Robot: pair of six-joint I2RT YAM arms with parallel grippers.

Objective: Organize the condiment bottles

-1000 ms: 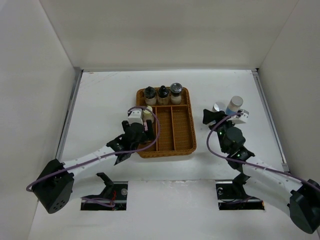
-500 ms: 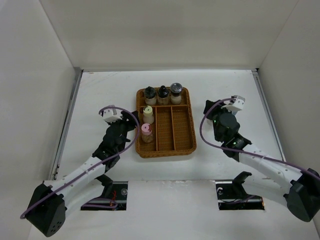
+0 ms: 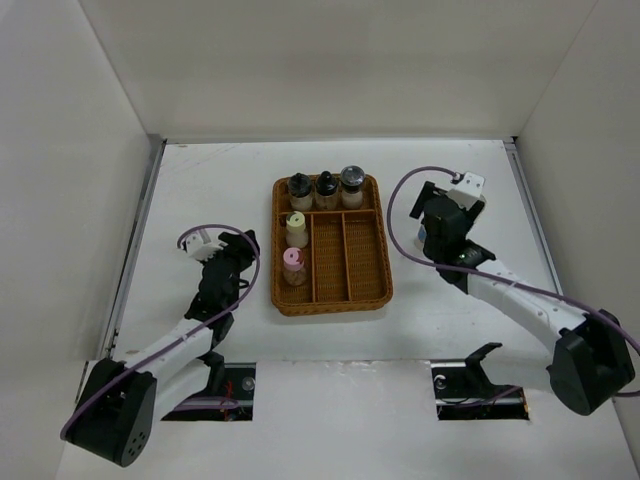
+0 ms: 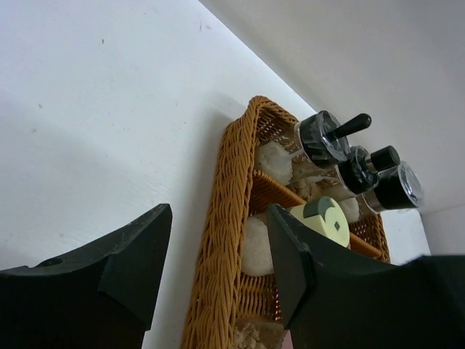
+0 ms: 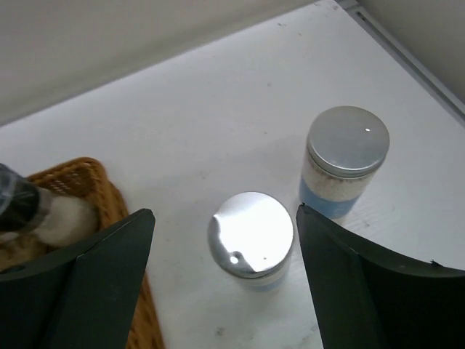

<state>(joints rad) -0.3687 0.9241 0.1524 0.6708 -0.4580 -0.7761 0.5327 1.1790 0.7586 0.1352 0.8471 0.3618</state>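
The brown wicker tray (image 3: 365, 270) holds three dark-capped bottles (image 3: 326, 188) in its back row. A yellow-capped bottle (image 3: 297, 228) and a pink-capped bottle (image 3: 292, 265) stand in its left compartment. My left gripper (image 3: 244, 252) is open and empty just left of the tray; its wrist view shows the tray rim (image 4: 225, 218) between its fingers and the yellow cap (image 4: 327, 222) behind the right one. My right gripper (image 3: 428, 222) is open above two silver-capped, blue-banded bottles right of the tray. The nearer bottle (image 5: 251, 234) sits between its fingers and the other (image 5: 347, 142) stands farther right.
The tray's middle and right compartments (image 3: 360, 255) hold nothing. White walls enclose the table on the left, back and right. A metal strip (image 5: 407, 54) runs along the right edge near the silver bottles.
My left gripper rose away from the pink-capped bottle in the tray's left compartment and drew back to the left. My right gripper swung back over the two silver-capped bottles.
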